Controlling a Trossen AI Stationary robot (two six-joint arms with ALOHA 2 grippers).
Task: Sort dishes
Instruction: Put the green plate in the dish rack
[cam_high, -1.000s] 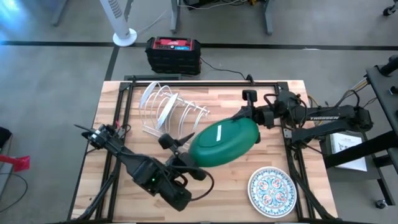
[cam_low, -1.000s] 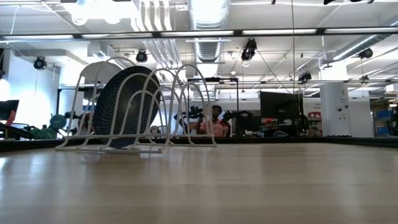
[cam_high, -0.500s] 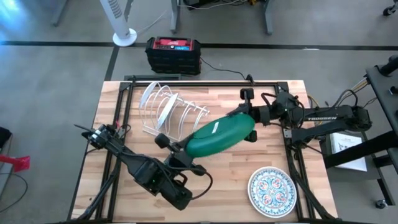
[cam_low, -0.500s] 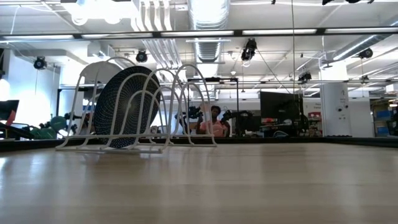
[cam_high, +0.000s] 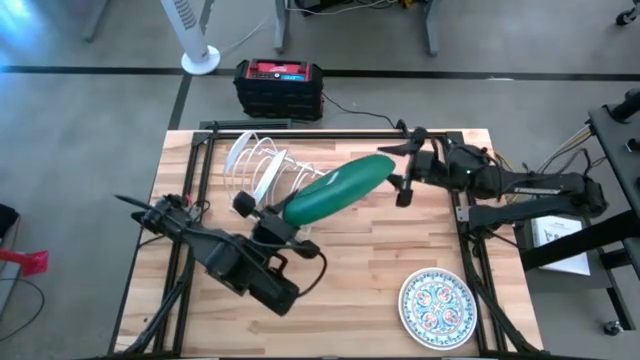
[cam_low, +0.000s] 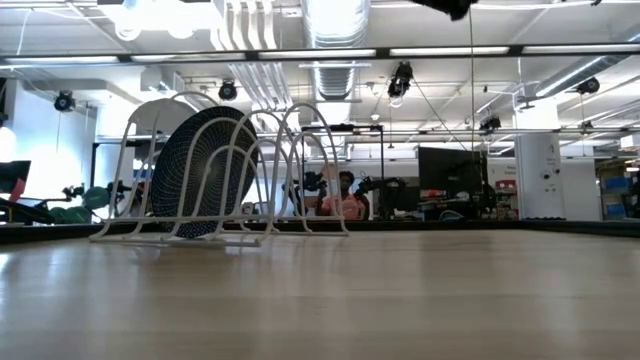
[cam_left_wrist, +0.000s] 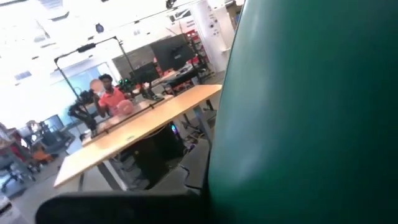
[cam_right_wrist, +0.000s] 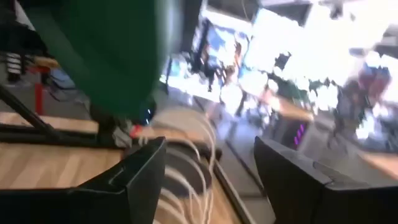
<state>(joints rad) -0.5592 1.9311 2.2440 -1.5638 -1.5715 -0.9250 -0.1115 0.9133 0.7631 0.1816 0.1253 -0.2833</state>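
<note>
Since the left gripper (cam_high: 262, 219) is pinching the plain green round dinner plate (cam_high: 335, 188) by its near-left rim, tilted above mid-table beside the white wire rack (cam_high: 262, 172), while the right gripper (cam_high: 402, 168) is sitting wide open and empty at its far-right edge, I'm guessing it's stiff, slick, breakable and needing a firm rim grip.

A light wooden table (cam_high: 360, 265) is carrying a white wire rack (cam_high: 268, 175) standing toward its far left side, with a dark ribbed plate (cam_low: 203, 172) sitting upright in its slots. A floral-patterned plate (cam_high: 436, 303) is lying flat near the table's front right corner.
</note>
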